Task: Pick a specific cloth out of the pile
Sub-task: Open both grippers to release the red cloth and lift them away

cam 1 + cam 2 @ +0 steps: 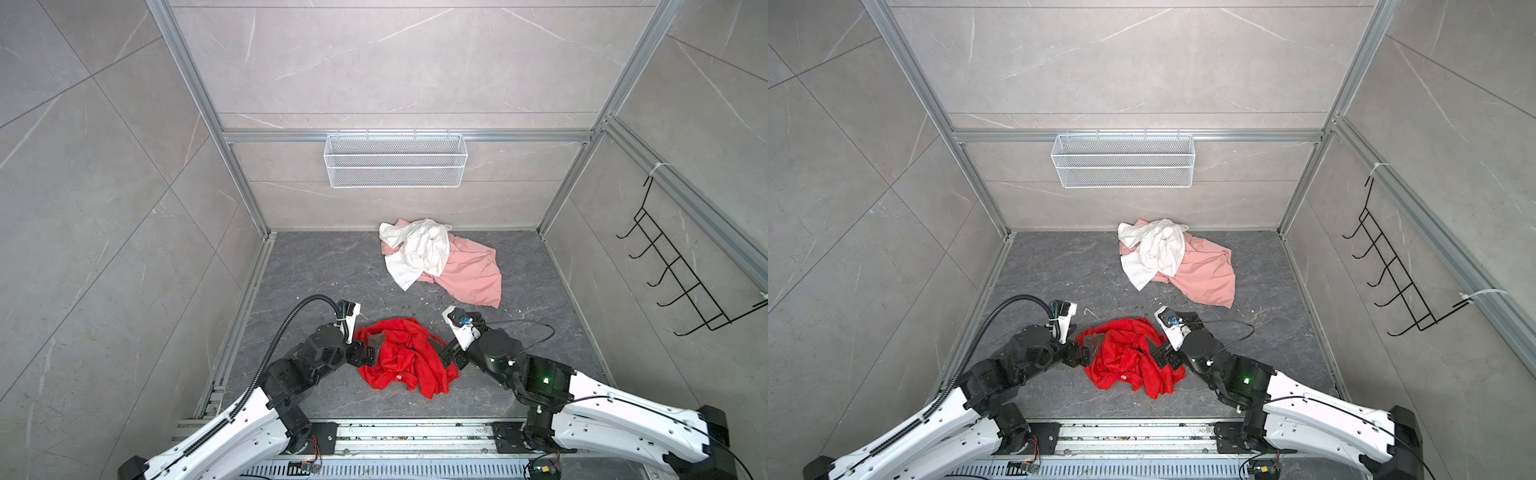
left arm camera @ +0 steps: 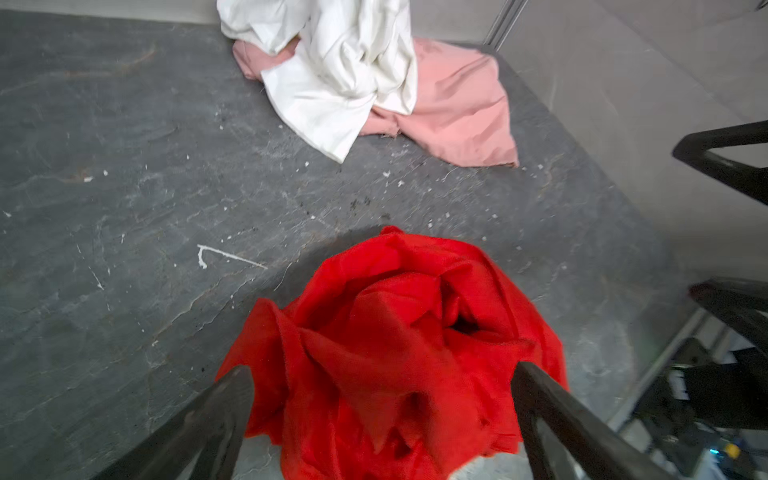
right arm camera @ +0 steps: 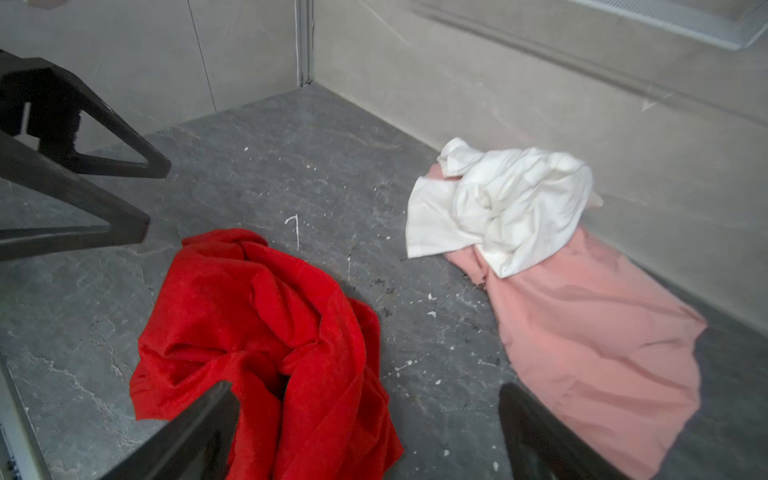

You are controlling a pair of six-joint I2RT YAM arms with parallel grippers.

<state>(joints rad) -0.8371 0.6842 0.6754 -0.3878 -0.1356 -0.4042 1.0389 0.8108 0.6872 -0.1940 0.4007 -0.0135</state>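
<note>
Both spread wide, left hand (image 2: 382,372), right hand (image 3: 365,390), flanking cloth (image 1: 399,357), pile (image 1: 432,257) well apart, wire basket (image 1: 395,166) hanging

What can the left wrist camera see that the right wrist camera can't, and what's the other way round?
Only the left wrist view: the right gripper seen from outside, open. Only the right wrist view: the left gripper seen from outside, open, and a corner of the white wire-mesh basket. Both: the crumpled bright red thin cloth on the dark grey stone floor, and, apart from it, the white cloth lying on the pale salmon-pink cloth.
</note>
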